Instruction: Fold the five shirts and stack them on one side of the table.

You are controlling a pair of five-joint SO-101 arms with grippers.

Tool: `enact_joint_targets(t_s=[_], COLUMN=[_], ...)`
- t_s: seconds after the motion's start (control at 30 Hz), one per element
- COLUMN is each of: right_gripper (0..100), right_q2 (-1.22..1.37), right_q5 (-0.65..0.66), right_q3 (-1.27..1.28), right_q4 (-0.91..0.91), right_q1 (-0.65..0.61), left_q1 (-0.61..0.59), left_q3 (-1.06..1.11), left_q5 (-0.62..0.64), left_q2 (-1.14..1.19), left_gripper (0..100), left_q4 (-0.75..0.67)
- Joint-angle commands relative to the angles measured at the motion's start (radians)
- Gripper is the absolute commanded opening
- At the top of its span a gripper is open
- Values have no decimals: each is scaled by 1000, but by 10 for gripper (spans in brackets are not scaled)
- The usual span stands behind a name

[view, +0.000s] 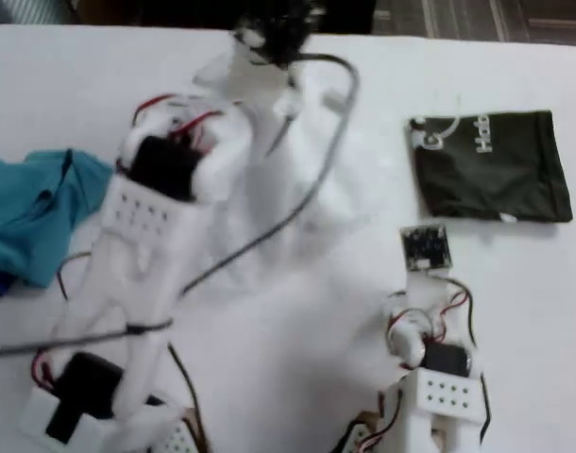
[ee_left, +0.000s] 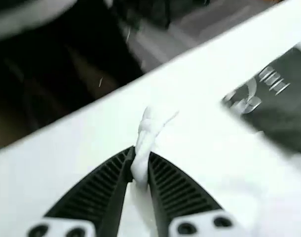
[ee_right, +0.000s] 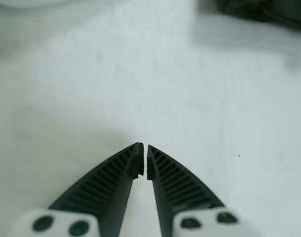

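High view: a white counter [view: 543, 311] carrying two shirts and a bag.
A rumpled white shirt [view: 269, 245] spreads mid-counter. A dark green drawstring bag lies flat at the right, and a crumpled teal shirt [view: 28, 212] at the left edge. The left end effector [ee_left: 139, 160] pinches a twist of the white cloth; the right end effector [ee_right: 144, 160] is closed, empty.

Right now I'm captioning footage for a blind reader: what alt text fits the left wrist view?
The left gripper is shut on a pinched fold of white shirt above the white table. A dark drawstring bag lies on the table farther off.
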Motion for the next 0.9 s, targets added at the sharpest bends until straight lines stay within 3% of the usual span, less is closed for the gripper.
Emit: enact_joint_targets(t_s=[0.0, 0.13, 0.33, 0.53, 0.7, 0.87], right_gripper=[20, 22, 147, 102, 129, 150], right_q2=[-18, -16, -7, 27, 300, 727], right_q5=[-8, 0, 51, 49, 9, -94], right_q3=[-8, -14, -100, -255, -431, -779], right_q4=[-19, -15, 94, 114, 65, 102], right_q1=[12, 4, -199, -352, -484, -581], left_q1=[-190, -356, -592, -772, -821, -855], left_q3=[196, 326, 363, 372, 369, 375], left_q5=[-5, -12, -14, -14, -14, -14], left_q2=[-23, -21, -21, -20, -20, -20], left_gripper=[27, 27, 27, 27, 27, 27], left_q4=[-124, -213, -302, -399, -397, -390])
